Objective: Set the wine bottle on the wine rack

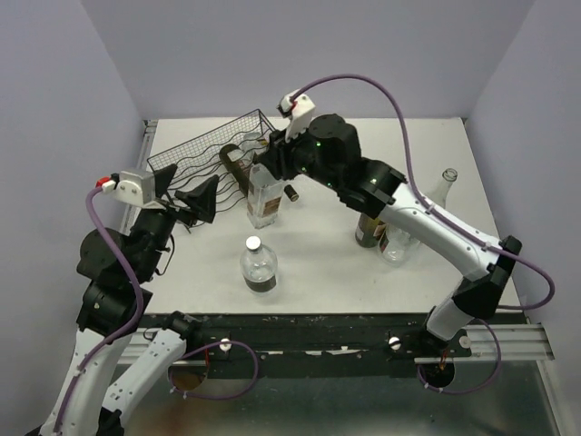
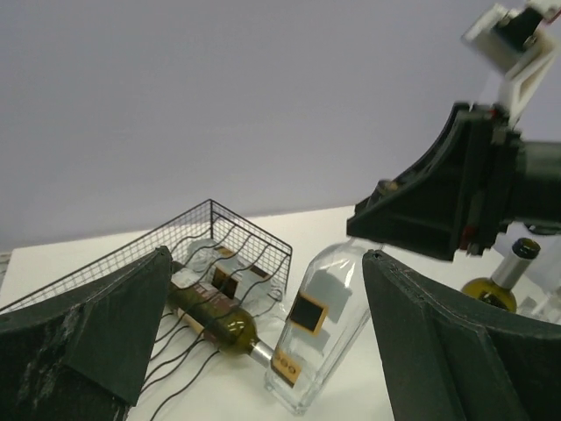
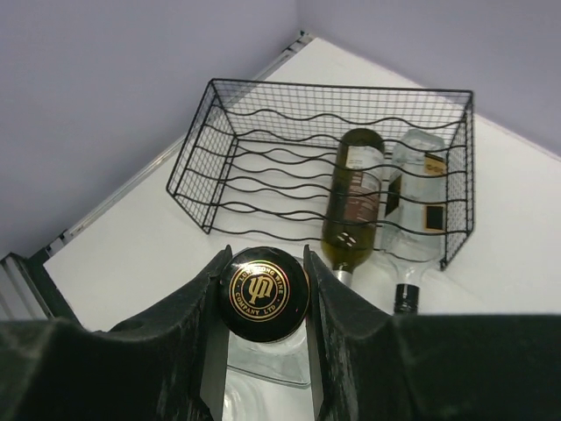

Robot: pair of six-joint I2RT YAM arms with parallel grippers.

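Observation:
The black wire wine rack (image 1: 207, 156) lies at the back left of the table and also shows in the right wrist view (image 3: 263, 167) and the left wrist view (image 2: 230, 230). A green wine bottle (image 3: 353, 206) and a clear bottle (image 3: 419, 200) lie in it. My right gripper (image 1: 265, 169) is shut on the black gold-printed cap (image 3: 263, 295) of a clear square bottle (image 1: 263, 202), which leans tilted just in front of the rack (image 2: 323, 320). My left gripper (image 1: 187, 189) is open and empty, left of that bottle, its fingers (image 2: 105, 324) framing it.
A short clear bottle with a white cap (image 1: 258, 264) stands at the near middle. A dark bottle (image 1: 368, 229), a clear one (image 1: 398, 243) and a tall clear bottle (image 1: 445, 184) stand at the right under my right arm. Walls close the back and sides.

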